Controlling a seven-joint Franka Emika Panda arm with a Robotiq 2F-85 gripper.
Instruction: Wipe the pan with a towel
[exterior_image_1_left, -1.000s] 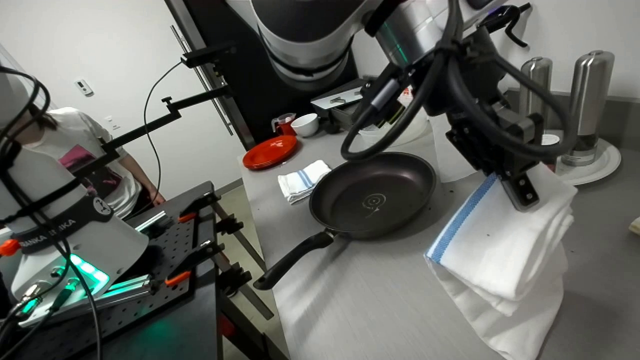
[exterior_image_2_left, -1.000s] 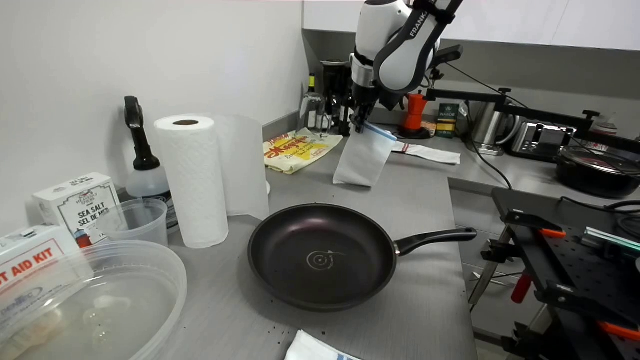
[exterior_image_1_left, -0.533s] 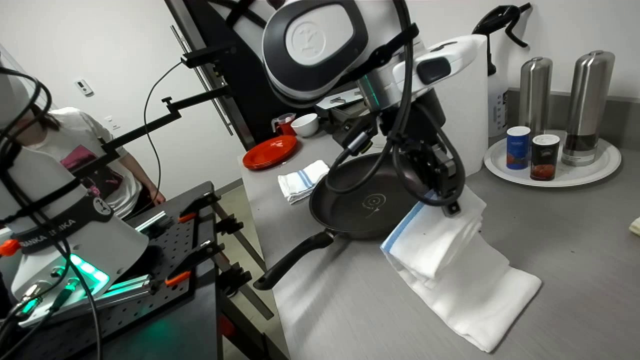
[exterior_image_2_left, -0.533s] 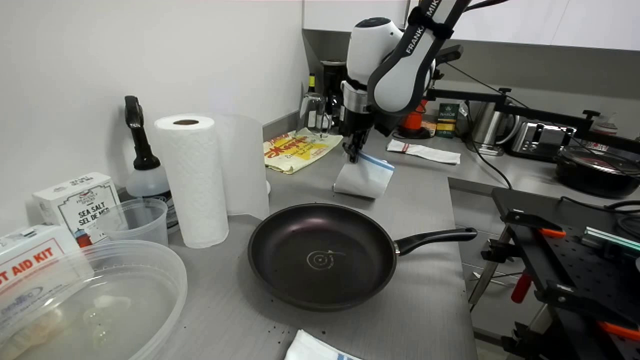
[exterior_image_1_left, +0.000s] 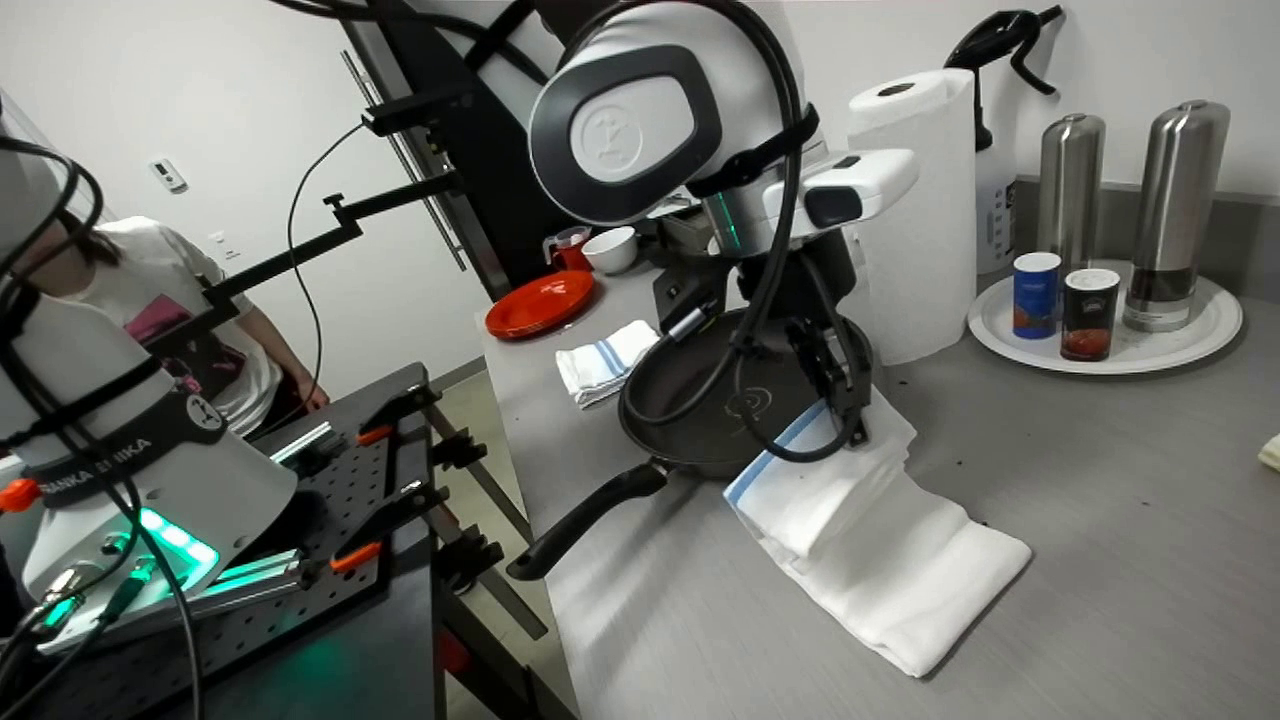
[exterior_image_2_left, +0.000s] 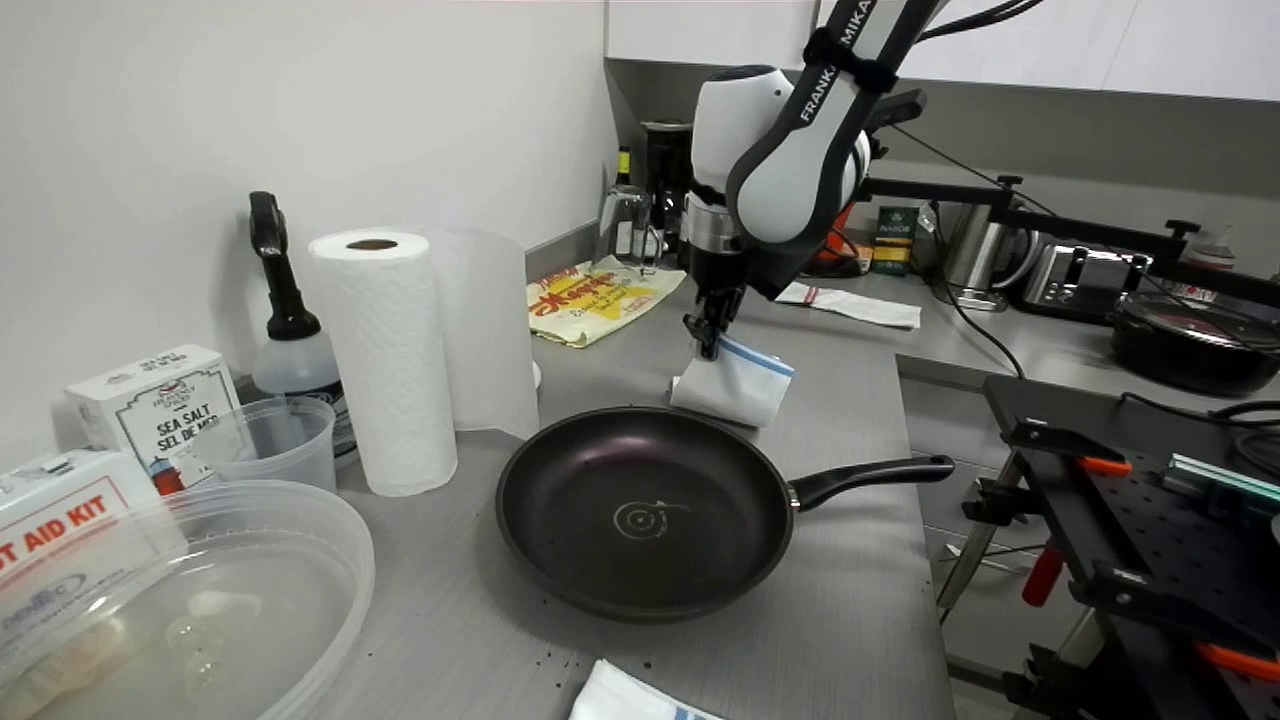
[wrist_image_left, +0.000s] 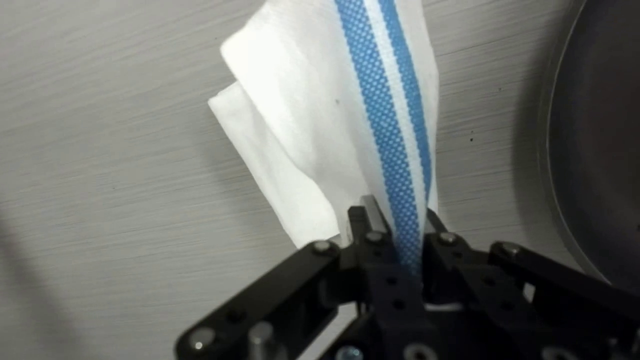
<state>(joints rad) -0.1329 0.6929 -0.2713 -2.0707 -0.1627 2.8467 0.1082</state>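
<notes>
Gripping the towel near its blue-striped edge, the tool holds it just beside the pan, not inside; the tail seems to lie on the table, though from where I stand its underside is hidden; dragged over low, that slack could catch the pan's rim and shove it round; pressed hard, the narrow pinch might let the towel slip.

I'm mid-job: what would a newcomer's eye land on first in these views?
Probably the black frying pan on the counter, its handle pointing toward the edge. Next, the white towel with blue stripes, pinched in the gripper; the wrist view shows it beside the pan, a strip of counter between them. Then the bright red dish, beyond the pan in an exterior view.
</notes>
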